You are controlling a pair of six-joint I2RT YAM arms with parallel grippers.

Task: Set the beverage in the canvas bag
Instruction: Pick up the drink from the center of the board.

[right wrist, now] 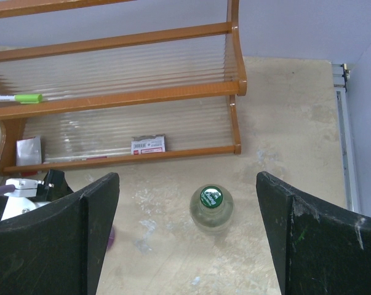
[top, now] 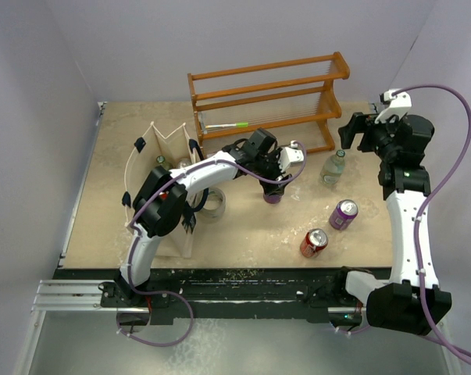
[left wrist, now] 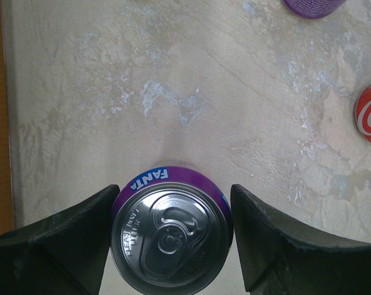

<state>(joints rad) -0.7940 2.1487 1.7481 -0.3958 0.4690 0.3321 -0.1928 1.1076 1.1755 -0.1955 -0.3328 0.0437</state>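
Looking down from above: left gripper (top: 273, 186) sits over the purple can (top: 272, 195), right of the canvas bag (top: 169, 139); the grasp is under way.
Left wrist: shows what overhead hides; fingers (left wrist: 62, 246) flank the can, touching or nearly, a pinch I cannot tell. Next: squeeze, lift, carry left.
Right wrist: right gripper (right wrist: 186, 179) spread wide, idle above a glass bottle (right wrist: 211, 206).

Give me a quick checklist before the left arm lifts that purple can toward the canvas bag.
1. Purple can upright and centered in the left gripper: ok.
2. Grip tight on the can: cannot tell.
3. Canvas bag standing with its top open: ok.
4. Free room inside the bag: cannot tell, the left arm hides part of it.
5. Right gripper open and out of the way, near the glass bottle: ok.
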